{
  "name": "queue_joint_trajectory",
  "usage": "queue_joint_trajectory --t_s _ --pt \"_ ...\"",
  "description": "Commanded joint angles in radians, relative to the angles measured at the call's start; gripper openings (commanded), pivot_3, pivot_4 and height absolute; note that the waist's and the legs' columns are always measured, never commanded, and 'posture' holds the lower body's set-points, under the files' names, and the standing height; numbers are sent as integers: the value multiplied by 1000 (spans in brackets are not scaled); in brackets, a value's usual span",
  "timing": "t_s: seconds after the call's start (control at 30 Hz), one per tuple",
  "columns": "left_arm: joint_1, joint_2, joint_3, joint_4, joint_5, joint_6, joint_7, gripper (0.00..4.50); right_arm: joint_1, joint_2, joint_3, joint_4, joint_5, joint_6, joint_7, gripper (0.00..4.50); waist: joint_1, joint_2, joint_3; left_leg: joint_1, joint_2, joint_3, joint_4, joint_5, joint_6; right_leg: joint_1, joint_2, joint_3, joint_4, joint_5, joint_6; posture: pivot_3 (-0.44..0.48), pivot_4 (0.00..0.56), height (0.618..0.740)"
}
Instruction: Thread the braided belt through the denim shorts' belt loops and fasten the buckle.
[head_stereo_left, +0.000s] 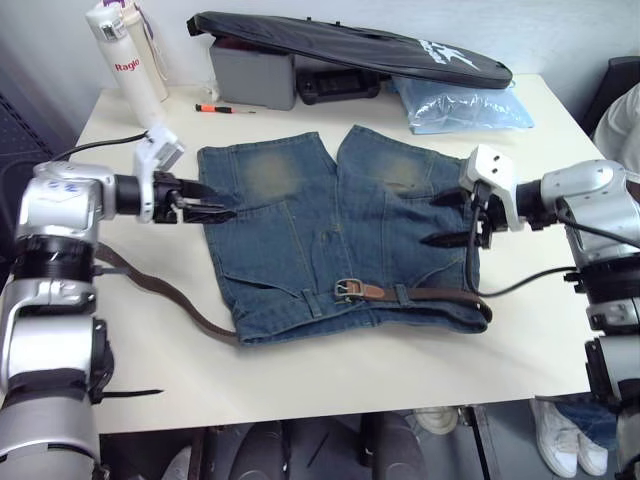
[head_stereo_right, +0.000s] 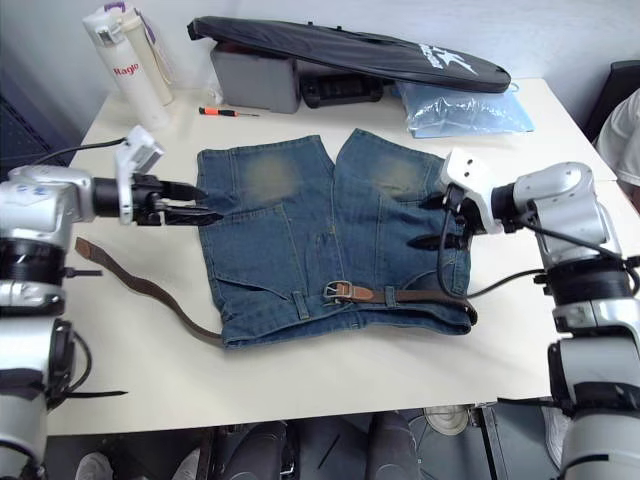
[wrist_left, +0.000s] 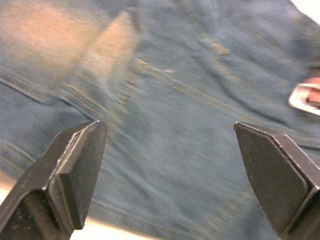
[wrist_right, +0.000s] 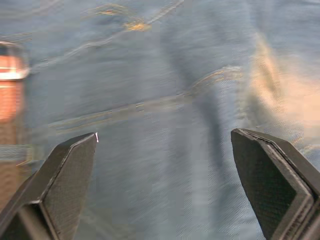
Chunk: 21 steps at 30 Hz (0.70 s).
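Both pincers hung wide open and empty: left gripper (head_stereo_left: 212, 207) and right gripper (head_stereo_left: 440, 219) over the denim shorts (head_stereo_left: 330, 235). Braided belt (head_stereo_left: 440, 293) crossed the waistband below the right one, buckle (head_stereo_left: 349, 290) apparently fastened; its tail trailed leftward, threading seemingly unfinished.

Denim shorts (head_stereo_left: 330, 235) flat on tabletop (head_stereo_left: 400, 370), braided belt (head_stereo_left: 440, 293) along near waistband, trailing off leftward, bottle (head_stereo_left: 125, 55) behind.

- faded blue denim shorts (head_stereo_left: 330, 235), yellowish worn patches on both legs;
- dark-brown braided belt (head_stereo_left: 170, 293); silver buckle (head_stereo_left: 348, 290);
- white bottle (head_stereo_left: 125, 62), red lettering;
- pale blue plastic bag (head_stereo_left: 460, 105);
- black fingers (wrist_left: 75, 172)
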Motion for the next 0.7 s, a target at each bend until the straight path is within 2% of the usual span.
queue_joint_trajectory --t_s 0.03,0.13,0.27,0.3,0.4,0.5,0.57,0.7 --pt "187 139 133 -291 -170 232 -69 4474 78 -100 -46 -312 156 160 111 4500 3 1 1 0 0 0 0 0 0 0 0 0 0 0 0 0 150 740" --pt "452 266 277 -489 -305 391 -134 4474 135 -156 -61 -480 268 262 137 4500 4 2 2 0 1 2 0 -2 0 -3 1 2 1 0 0 0 150 740" --pt "711 300 463 -584 -330 487 -52 4474 134 -164 -45 -541 318 296 117 4500 12 1 2 2 2 3 2 -2 0 -2 1 3 4 -1 -2 0 150 740" --pt "747 293 506 -599 -340 523 -26 4474 131 -168 -33 -551 321 297 119 4500 16 1 2 2 3 2 2 -2 -1 -2 1 2 4 -1 -2 0 150 740" --pt "807 173 690 -703 -364 694 98 4474 145 -174 3 -564 314 257 142 4500 29 1 2 2 3 2 2 -2 -1 -3 2 3 5 -1 -4 0 150 740" --pt "824 59 805 -804 -396 783 179 4474 142 -162 23 -558 319 249 136 4500 32 1 3 2 5 3 3 -3 -2 -3 4 3 5 -1 -4 0 150 740" --pt "833 12 845 -850 -424 804 224 4474 142 -161 31 -552 321 242 135 4500 31 0 3 2 7 4 3 -3 -3 -4 6 3 5 -1 -5 0 150 740" --pt "843 -2 867 -864 -483 804 287 4474 141 -165 35 -549 325 237 133 4500 32 0 3 2 10 4 3 -3 -5 -5 9 4 5 -1 -7 0 150 740"
